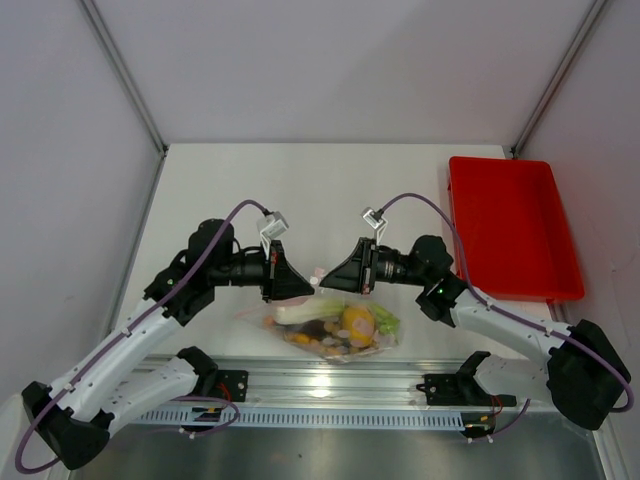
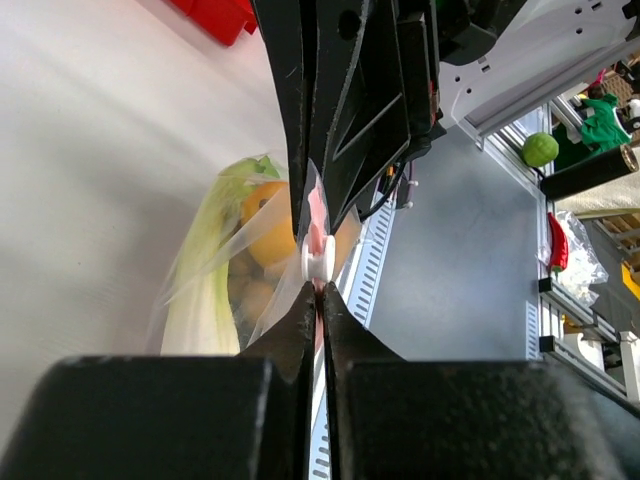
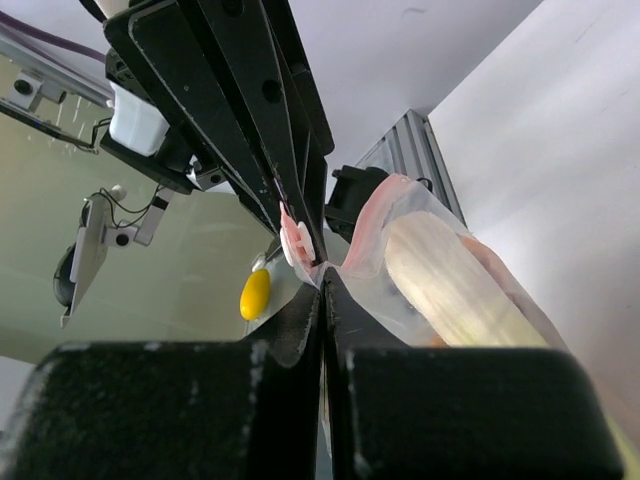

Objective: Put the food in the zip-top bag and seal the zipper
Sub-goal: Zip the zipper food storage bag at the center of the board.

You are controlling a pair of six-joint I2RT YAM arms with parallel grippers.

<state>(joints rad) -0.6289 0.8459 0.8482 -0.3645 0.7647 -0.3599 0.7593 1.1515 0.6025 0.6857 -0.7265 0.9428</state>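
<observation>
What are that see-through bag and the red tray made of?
The zip-top bag looks like thin clear plastic film: it crinkles, glints and shows the toy food inside. The red tray seems rigid moulded plastic, smooth, evenly coloured, with raised walls.

left arm [image 1: 130, 335]: reaches inward from the left, elbow bent | left tool [image 1: 310, 285]: level, pinched shut | right arm [image 1: 510, 322]: mirrors it from the right | right tool [image 1: 326, 282]: level, pinched shut | tips: facing, almost touching, at centre
</observation>
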